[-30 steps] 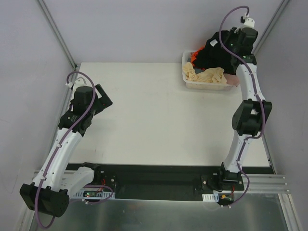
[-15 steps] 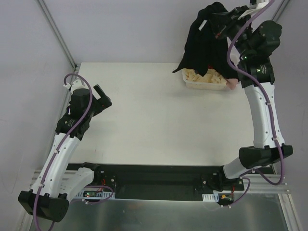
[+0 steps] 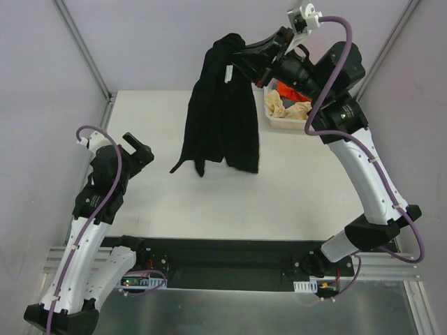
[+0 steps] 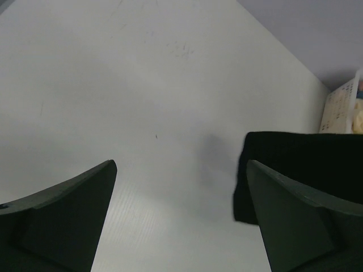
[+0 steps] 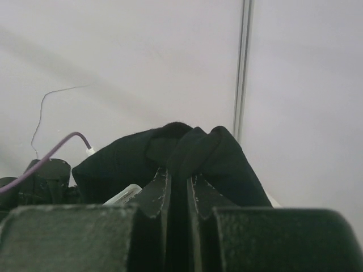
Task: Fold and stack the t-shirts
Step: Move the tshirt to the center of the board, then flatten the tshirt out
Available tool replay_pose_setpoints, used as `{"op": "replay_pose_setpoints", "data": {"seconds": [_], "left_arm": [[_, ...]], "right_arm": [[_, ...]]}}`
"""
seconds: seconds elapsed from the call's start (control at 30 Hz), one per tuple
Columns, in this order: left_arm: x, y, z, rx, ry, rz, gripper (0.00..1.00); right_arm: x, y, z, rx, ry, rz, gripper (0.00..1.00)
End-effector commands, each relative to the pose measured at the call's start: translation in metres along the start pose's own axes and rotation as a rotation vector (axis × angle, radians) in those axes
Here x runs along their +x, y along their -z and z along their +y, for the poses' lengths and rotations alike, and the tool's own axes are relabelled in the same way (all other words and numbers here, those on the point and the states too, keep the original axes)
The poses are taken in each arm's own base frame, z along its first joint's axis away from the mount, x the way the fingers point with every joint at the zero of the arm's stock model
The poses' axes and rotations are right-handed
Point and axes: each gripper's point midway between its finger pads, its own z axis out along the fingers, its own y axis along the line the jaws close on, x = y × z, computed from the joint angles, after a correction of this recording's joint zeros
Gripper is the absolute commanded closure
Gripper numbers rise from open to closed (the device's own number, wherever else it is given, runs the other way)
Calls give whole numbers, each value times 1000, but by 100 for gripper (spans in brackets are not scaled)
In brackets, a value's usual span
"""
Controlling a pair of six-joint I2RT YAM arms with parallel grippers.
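A black t-shirt (image 3: 222, 105) hangs from my right gripper (image 3: 241, 57), which is shut on its top edge high above the back of the table; the shirt's hem dangles near the table surface. In the right wrist view the jaws pinch a bunch of the black t-shirt (image 5: 193, 150). My left gripper (image 3: 137, 149) is open and empty at the left of the table. In the left wrist view its fingers (image 4: 68, 209) frame bare table, and the shirt's lower corner (image 4: 295, 170) shows at the right.
A white basket (image 3: 285, 123) at the back right holds cream and orange-red garments (image 3: 290, 105). It also shows at the right edge of the left wrist view (image 4: 340, 107). Grey walls surround the white table (image 3: 293, 195).
My right gripper lifted the black t-shirt out of the basket and swung it left over the table. My left arm drew back a little.
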Motion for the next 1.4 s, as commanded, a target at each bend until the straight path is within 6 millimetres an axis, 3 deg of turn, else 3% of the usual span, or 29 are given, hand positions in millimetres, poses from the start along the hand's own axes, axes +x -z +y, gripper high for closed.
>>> {"op": "replay_pose_setpoints", "data": {"seconds": [0.0, 0.03, 0.07, 0.1, 0.13, 0.17, 0.23, 0.27, 0.33, 0.4, 0.43, 0.47, 0.53, 0.63, 0.77, 0.9, 0.93, 1.0, 1.1, 1.17, 1.37], "left_arm": [[-13, 10, 17, -59, 74, -100, 1], [-12, 10, 20, -68, 79, -102, 1], [-13, 12, 22, -71, 86, -110, 1], [-9, 11, 25, -81, 83, -101, 1], [-8, 11, 26, -85, 84, -101, 1], [-8, 10, 28, -95, 88, -103, 1], [-2, 7, 31, -111, 92, -90, 1], [2, 2, 32, -123, 93, -73, 1], [12, -4, 32, -130, 81, -31, 1], [30, -15, 28, -131, 63, 53, 1], [38, -19, 29, -137, 50, 93, 1], [50, -27, 30, -155, 35, 145, 1], [69, -32, 32, -166, 37, 221, 1], [87, -43, 35, -210, 48, 298, 1], [97, -65, 27, -246, 15, 385, 1], [100, -91, 12, -246, -24, 447, 1], [111, -102, 17, -277, -45, 492, 1], [115, -111, 2, -230, -27, 555, 1], [135, -129, -5, -220, -14, 642, 2], [150, -138, -1, -245, -13, 689, 7], [180, -157, 5, -276, 14, 768, 12]], "right_arm": [[-23, -1, 7, -17, 85, -71, 99], [-12, 2, -5, 43, 89, -49, 99], [26, 6, -22, 101, 91, 30, 99], [34, 22, -26, 156, 108, 58, 96], [49, 35, -44, 256, 117, 87, 94], [99, 65, -59, 338, 96, 211, 91], [144, 109, -92, 523, 70, 319, 88], [206, 149, -98, 606, -24, 474, 86], [260, 213, -121, 808, -127, 632, 82], [325, 292, -121, 1032, -228, 849, 69], [332, 322, -128, 1141, -207, 907, 58], [342, 347, -119, 1191, -214, 1007, 33], [337, 371, -117, 1274, -173, 1068, 7], [316, 369, -116, 1280, -134, 1012, 3], [302, 331, -112, 1132, -174, 885, 3], [306, 309, -106, 1057, -219, 840, 3], [307, 306, -104, 1045, -219, 837, 3], [312, 304, -102, 1031, -228, 834, 3], [319, 306, -98, 1019, -241, 851, 3], [328, 307, -99, 1009, -237, 864, 3], [337, 286, -93, 915, -222, 883, 3]]}}
